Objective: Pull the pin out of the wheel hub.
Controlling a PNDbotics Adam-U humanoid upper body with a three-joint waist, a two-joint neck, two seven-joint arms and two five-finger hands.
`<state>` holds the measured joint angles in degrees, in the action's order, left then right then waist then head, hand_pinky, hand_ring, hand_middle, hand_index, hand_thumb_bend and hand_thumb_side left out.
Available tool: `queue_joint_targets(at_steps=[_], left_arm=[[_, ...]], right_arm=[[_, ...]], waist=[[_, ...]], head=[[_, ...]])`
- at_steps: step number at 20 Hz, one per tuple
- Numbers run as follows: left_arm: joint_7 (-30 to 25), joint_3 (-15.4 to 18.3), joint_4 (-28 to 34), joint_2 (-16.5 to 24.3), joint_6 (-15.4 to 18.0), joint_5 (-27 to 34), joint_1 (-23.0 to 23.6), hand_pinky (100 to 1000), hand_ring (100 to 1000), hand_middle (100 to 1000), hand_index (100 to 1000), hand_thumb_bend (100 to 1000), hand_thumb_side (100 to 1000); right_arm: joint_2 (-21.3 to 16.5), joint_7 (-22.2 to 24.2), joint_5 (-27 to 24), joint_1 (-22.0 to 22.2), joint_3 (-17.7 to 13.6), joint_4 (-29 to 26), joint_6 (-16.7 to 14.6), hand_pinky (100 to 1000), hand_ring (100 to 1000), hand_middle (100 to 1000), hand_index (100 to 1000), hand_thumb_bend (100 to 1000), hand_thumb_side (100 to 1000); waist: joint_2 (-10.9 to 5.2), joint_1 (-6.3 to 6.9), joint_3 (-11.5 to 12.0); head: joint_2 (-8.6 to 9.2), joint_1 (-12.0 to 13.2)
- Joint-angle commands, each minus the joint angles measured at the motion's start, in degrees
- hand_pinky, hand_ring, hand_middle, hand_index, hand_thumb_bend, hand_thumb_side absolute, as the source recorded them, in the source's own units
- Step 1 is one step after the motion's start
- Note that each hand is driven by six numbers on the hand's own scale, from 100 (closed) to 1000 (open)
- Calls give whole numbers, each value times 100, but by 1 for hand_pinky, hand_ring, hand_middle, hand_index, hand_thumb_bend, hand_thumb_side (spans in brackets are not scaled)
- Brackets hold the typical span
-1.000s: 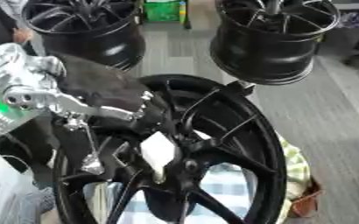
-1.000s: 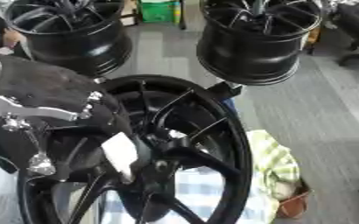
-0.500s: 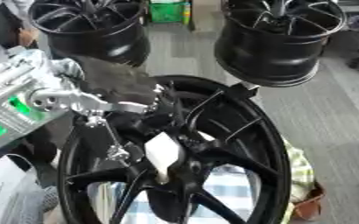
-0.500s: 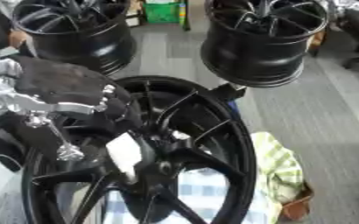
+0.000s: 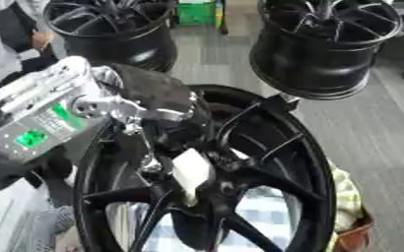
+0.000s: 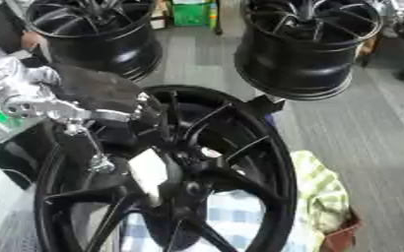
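Readable text: none in either view.
White block on the wheel hub (image 5: pixel 191 170): blank as far as can be seen, centre of the frame.
Green patches on the arm (image 5: pixel 30 138): no letters legible, left edge.

Left hand (image 5: pixel 153 93): black palm shell, silver metal linkages; white forearm housing (green markings).
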<state>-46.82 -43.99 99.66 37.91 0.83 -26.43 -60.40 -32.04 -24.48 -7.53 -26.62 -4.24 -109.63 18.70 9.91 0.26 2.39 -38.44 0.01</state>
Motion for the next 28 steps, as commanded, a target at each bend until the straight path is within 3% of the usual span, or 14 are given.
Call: queue_joint_targets(at_steps=[1,11,19,28], left_arm=[[-42,16,-55,8,74,111,-95,873,853,759,838,396,134],[-438,-30,86,-55,52,426,-161,869,841,742,843,393,122],[-511,-86,92,-166,-42,401,-141,847,802,689,829,365,108],[-515,-159,-81,-271,-84,272,-47,831,789,691,833,340,122]], right_arm=[[-87,-15,-35,-44,-63,-28,-18,757,631,536,697,501,329],[-58,-47,-5,-44,-67,-33,-15,758,630,536,697,496,330],[-39,-65,-11,-29,-79,-32,-18,759,631,536,697,494,330],[-23,-68,-18,-25,-82,-33,-28,760,631,536,698,492,330]], waist=[[-74,-6,-4],[-84,-17,3],[-82,-23,-21],[-75,-25,-46]], head=[[54,17],[71,9],[74,18],[91,32]])
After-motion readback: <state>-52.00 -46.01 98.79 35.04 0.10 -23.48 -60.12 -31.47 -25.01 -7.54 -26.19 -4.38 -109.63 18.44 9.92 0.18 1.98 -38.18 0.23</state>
